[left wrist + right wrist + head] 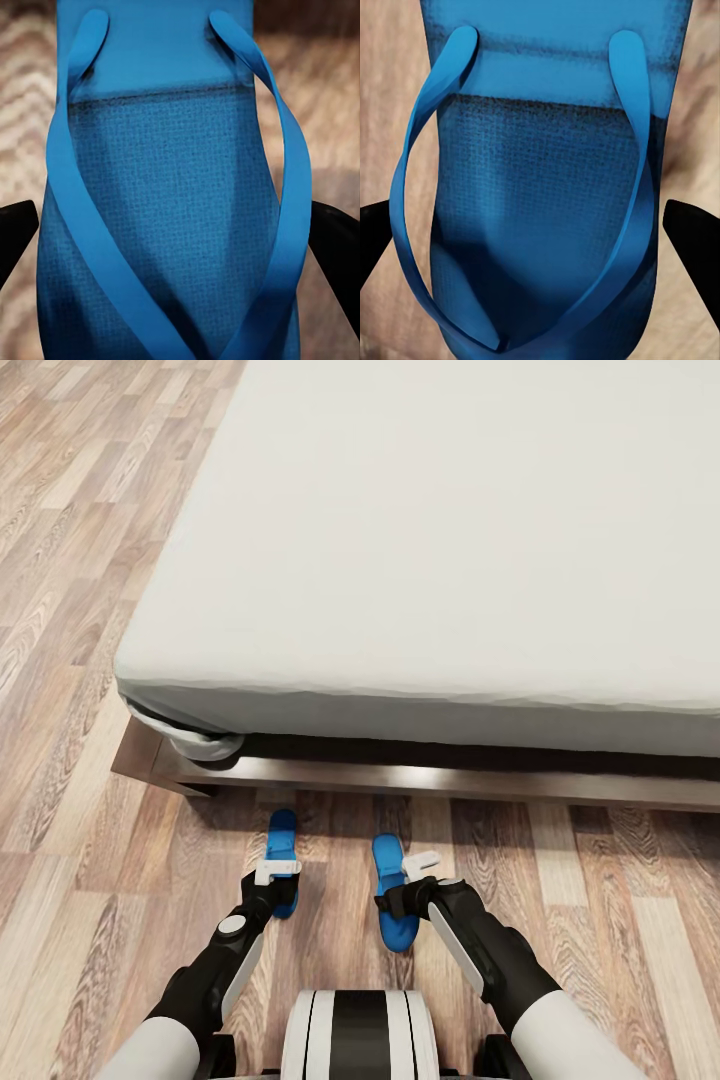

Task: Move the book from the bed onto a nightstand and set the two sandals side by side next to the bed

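Note:
Two blue sandals lie lengthwise in front of the bed (450, 560), over the wood floor. My left gripper (275, 885) is on the left sandal (283, 838) (172, 217). My right gripper (410, 885) is on the right sandal (392, 880) (540, 210). In each wrist view the black fingers (19, 229) (690, 236) stand clear of the sole's two long edges, so each gripper looks open around its sandal. The sandals are about a sandal's length apart and point toward me. The book and the nightstand are out of view.
The white mattress spans the upper part of the head view, its corner at the left (150, 680). A dark wooden frame rail runs below it. Light wood-plank floor (60, 660) extends left of the bed and around my base (360, 1035).

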